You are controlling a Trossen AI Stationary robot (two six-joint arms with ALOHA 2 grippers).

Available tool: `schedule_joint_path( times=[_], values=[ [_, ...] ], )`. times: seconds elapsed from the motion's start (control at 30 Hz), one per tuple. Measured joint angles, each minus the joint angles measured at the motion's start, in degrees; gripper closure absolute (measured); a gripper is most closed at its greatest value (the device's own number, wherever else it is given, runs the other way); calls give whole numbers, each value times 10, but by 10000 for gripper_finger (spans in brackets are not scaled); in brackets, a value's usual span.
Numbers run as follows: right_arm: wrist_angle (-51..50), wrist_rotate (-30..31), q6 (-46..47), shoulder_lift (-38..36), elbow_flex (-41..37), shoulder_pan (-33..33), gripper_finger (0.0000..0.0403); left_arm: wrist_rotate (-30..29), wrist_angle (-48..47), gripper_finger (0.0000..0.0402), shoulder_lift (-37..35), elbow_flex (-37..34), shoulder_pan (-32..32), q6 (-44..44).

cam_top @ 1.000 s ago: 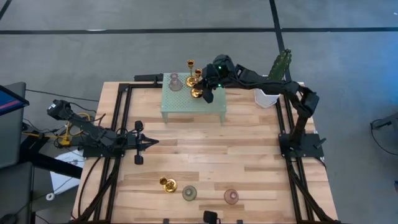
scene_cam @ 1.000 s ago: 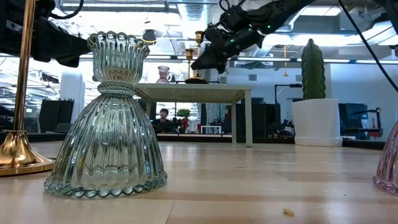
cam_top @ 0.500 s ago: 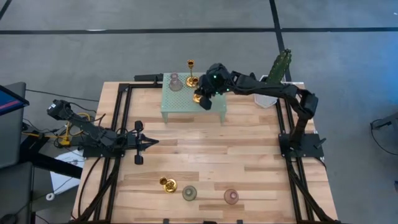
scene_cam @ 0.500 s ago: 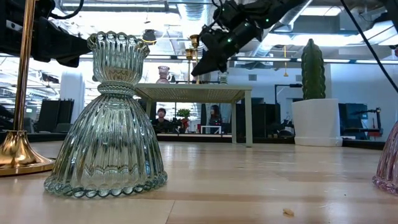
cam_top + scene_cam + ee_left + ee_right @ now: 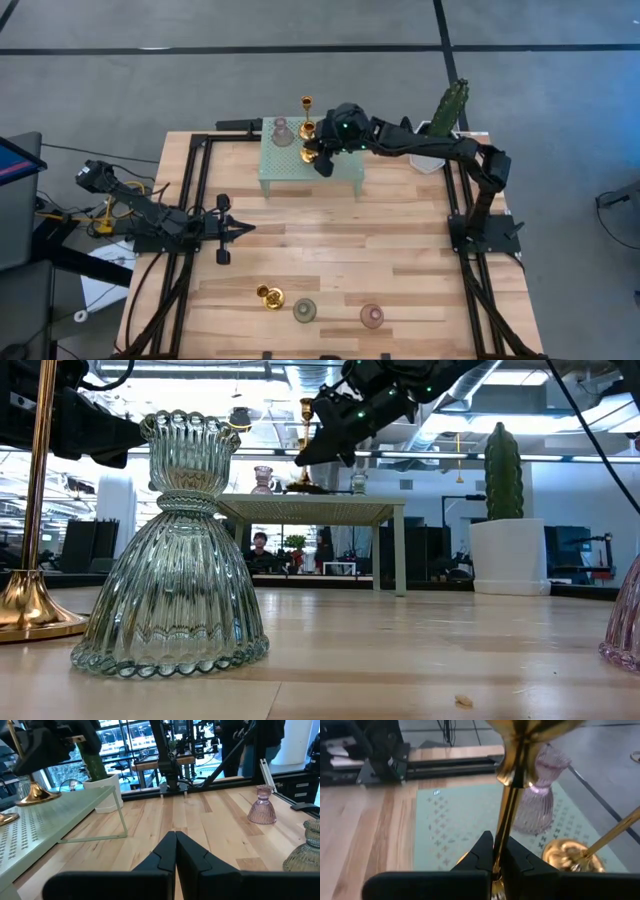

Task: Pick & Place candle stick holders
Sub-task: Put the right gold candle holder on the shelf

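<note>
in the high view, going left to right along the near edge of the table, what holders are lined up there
gold candle stick holder → sage green candle stick holder → pink candle stick holder

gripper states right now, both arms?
Left gripper: shut, empty, waiting over the table's left side.
Right gripper: shut on a gold candle stick holder over the mint stand.
</note>
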Motion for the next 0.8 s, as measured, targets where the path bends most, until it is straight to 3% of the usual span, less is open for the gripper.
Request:
schedule_joint_path(
  times=[0.8],
  values=[
    [-18, -4, 36, 2, 0, -10, 401, 0, 0, 396, 0, 0, 0, 0]
  ],
)
